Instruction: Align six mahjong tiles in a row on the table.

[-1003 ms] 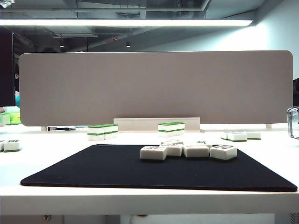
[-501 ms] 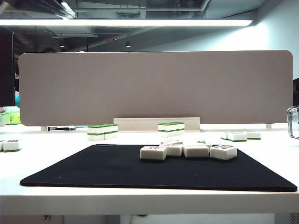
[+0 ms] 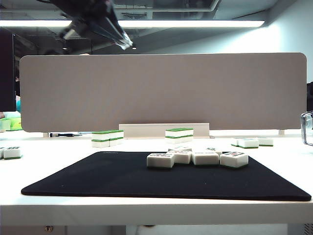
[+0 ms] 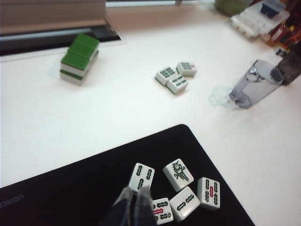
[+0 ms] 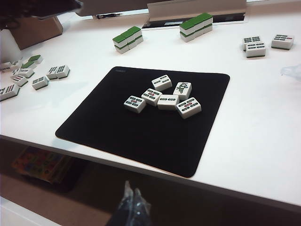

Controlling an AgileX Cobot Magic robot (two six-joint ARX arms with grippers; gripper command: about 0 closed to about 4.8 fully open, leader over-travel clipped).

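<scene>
Item: six tiles [image 5: 162, 96], face up, clustered unevenly on the black mat [image 5: 117, 127], toward its far right part; not yet a row.
Left gripper [image 4: 134, 205]: closed, empty, high above the mat; the tiles lie just below and ahead of its tips. The nearer arm.
Right gripper [image 5: 131, 203]: closed, empty, hanging off the tabletop's [image 5: 263, 141] near edge, well apart from the tiles.
Surface: flat mat, bare around the cluster. Green-topped stacks [image 5: 195, 26] and loose tiles stand well clear behind.
</scene>
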